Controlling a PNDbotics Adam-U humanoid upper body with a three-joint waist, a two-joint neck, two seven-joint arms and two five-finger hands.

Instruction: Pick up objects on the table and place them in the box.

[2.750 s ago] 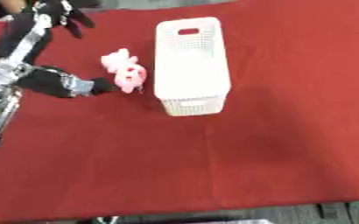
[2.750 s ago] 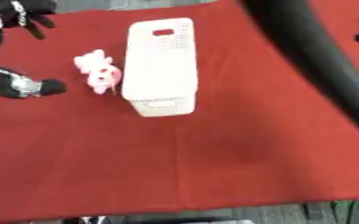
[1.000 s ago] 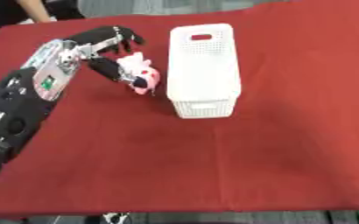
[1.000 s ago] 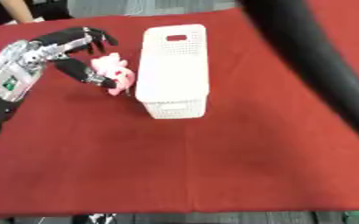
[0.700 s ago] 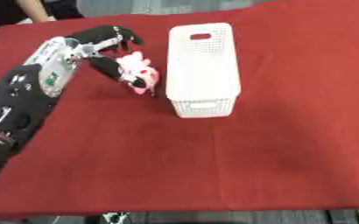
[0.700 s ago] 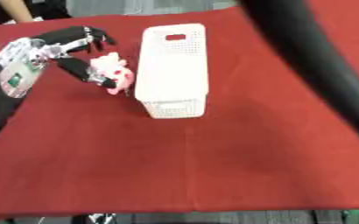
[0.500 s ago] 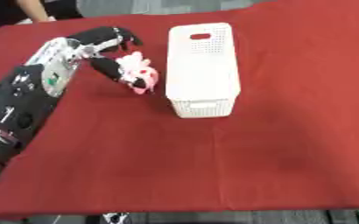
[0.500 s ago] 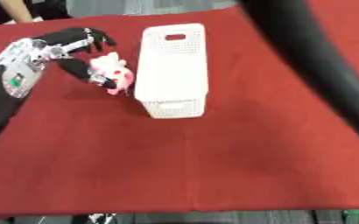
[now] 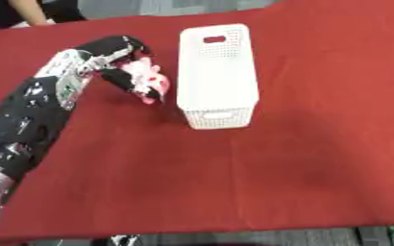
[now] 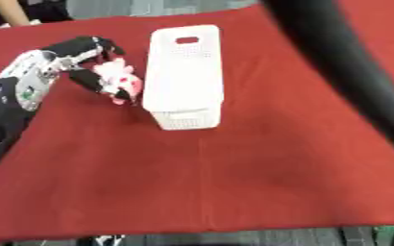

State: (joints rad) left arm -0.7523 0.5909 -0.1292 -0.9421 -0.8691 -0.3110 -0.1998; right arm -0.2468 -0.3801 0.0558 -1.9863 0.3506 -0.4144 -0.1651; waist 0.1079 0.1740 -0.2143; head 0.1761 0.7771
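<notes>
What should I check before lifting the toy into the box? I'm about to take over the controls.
1. Left hand curled round the pink toy: ok.
2. Toy off the red table: cannot tell.
3. White box upright, opening up: ok.
4. Box beside the toy, on its right: ok.
5. Box inside free of other things: ok.
6. Right hand out of the way: cannot tell; only a dark tube shows.

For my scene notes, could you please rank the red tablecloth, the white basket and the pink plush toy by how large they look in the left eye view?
1. Red tablecloth, by far the largest.
2. White basket.
3. Pink plush toy, smallest, partly hidden by the left hand curled round it.
</notes>
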